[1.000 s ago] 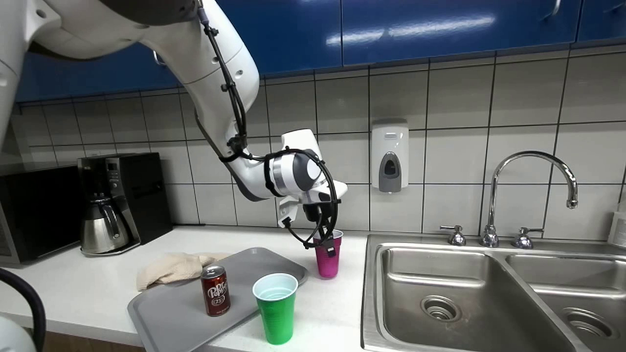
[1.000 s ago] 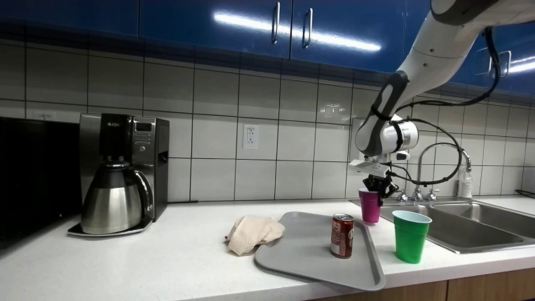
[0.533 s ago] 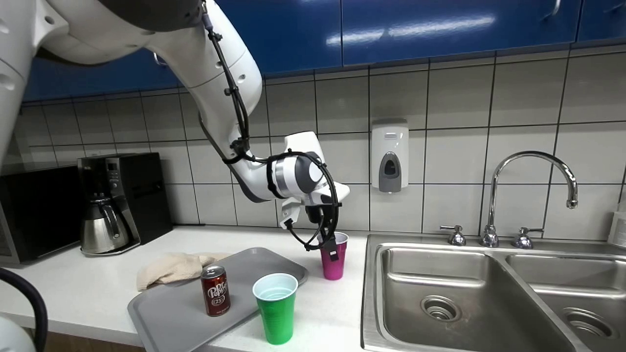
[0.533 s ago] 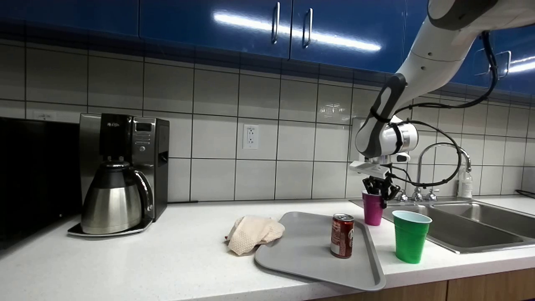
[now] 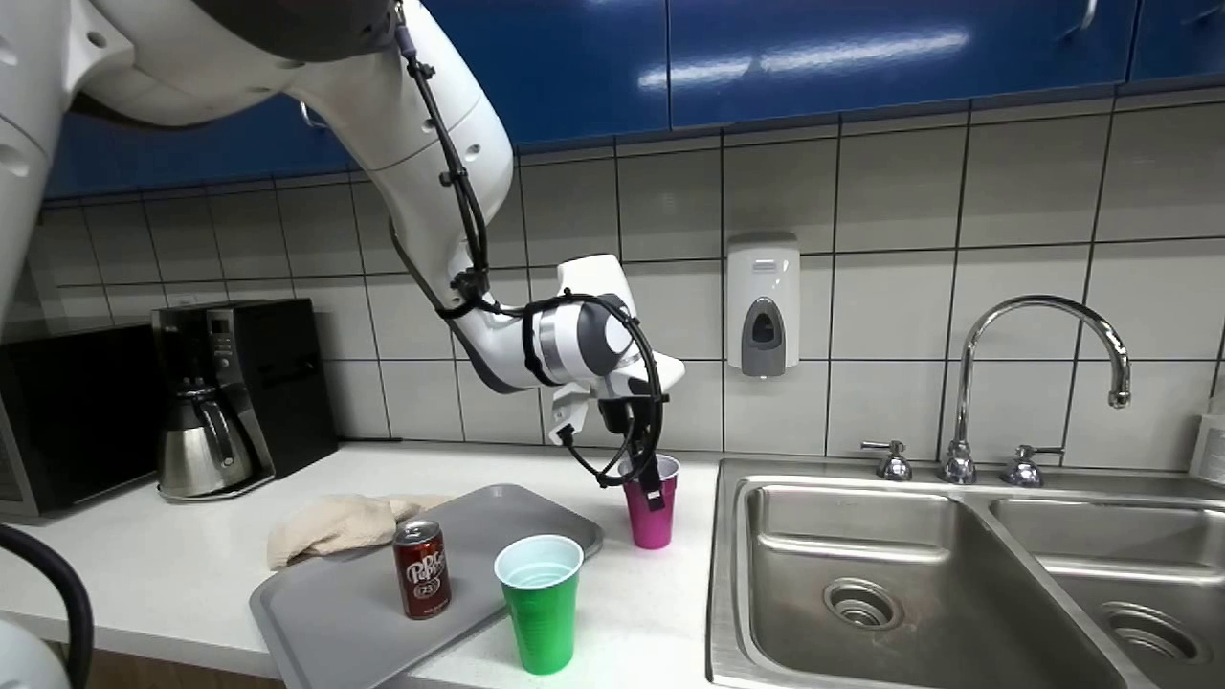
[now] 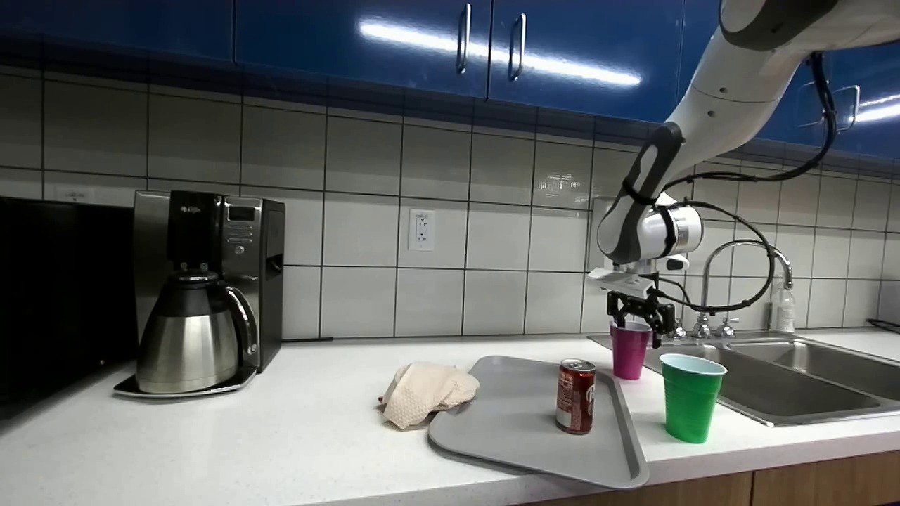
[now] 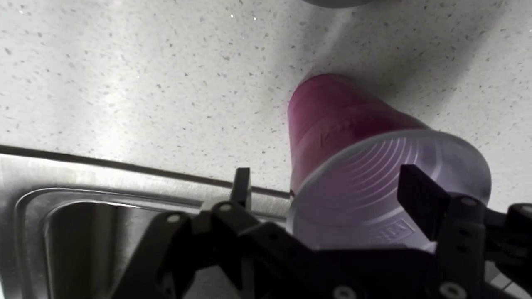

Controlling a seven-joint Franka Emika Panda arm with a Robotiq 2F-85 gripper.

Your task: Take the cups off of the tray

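End effector point(image 7: 323, 176) spread apart at the rim of the pink-magenta tapered plastic cup point(image 6: 629, 358)

Nearest the front edge of the pale speckled counter point(image 6: 316, 436), a bright green tapered plastic cup point(image 5: 539, 617) stands upright, off the flat grey rectangular tray point(image 6: 503, 422) and just beside it. One corner of the tray juts over the front edge. On the tray stands a dark red-brown Dr Pepper can point(image 6: 575, 397); a crumpled beige cloth point(image 6: 427, 393) lies at the tray's edge, on the side away from the green cup.

Farther from the front edge, the pink cup stands upright on the counter, between the tray and the rim of the stainless steel double sink point(image 5: 727, 574). In the wrist view one finger point(image 7: 422, 197) is over or within its mouth, which of the two cannot be told; the other finger point(image 7: 240, 189) is outside its wall, on the sink's side. Whether either touches the cup is unclear.

Toward the back edge, a black and steel coffee maker point(image 6: 242, 256) stands well apart from the tray, and a chrome gooseneck faucet point(image 5: 1038, 300) rises behind the sink basins. Beyond that edge, a white and grey soap dispenser point(image 5: 763, 316) hangs on the pale tiled wall point(image 5: 890, 306), below glossy blue cabinets point(image 5: 861, 43).
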